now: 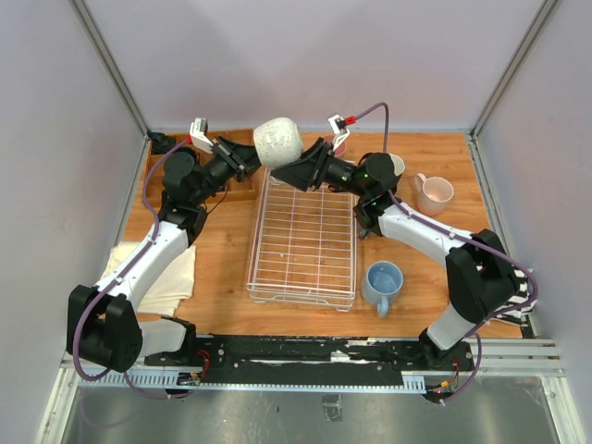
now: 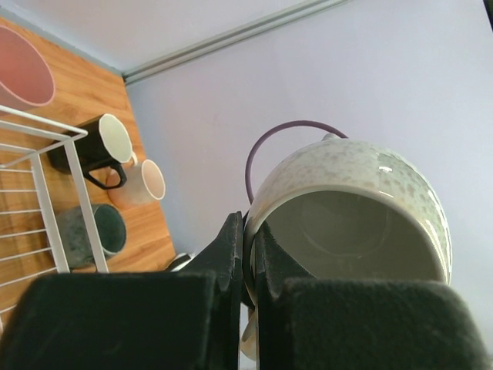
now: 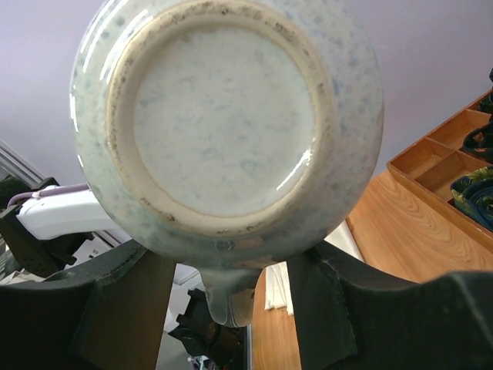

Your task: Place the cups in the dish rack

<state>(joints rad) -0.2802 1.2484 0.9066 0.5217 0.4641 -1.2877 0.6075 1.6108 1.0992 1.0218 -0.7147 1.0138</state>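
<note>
Top view: white speckled mug (image 1: 277, 141) aloft at 12 o'clock of the dish rack (image 1: 301, 298), between left gripper (image 1: 252, 159) and right gripper (image 1: 298, 169); light blue mug (image 1: 382, 282) outside at 5 o'clock.

Left wrist: clenched on the mug's rim. Only here: black mug (image 2: 100, 150), grey-green mug (image 2: 92, 231).

Right wrist: jaws parted astride the handle (image 3: 229, 297), unclamped. Also here: wooden tray (image 3: 431, 166) holding dark coils (image 3: 474, 193).

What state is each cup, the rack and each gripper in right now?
left gripper: shut on the speckled mug's rim
right gripper: jaws straddle speckled mug, grip unclear
speckled mug: held aloft
dish rack: empty
light blue mug: upright on table
pale pink mug: upright on table
</note>
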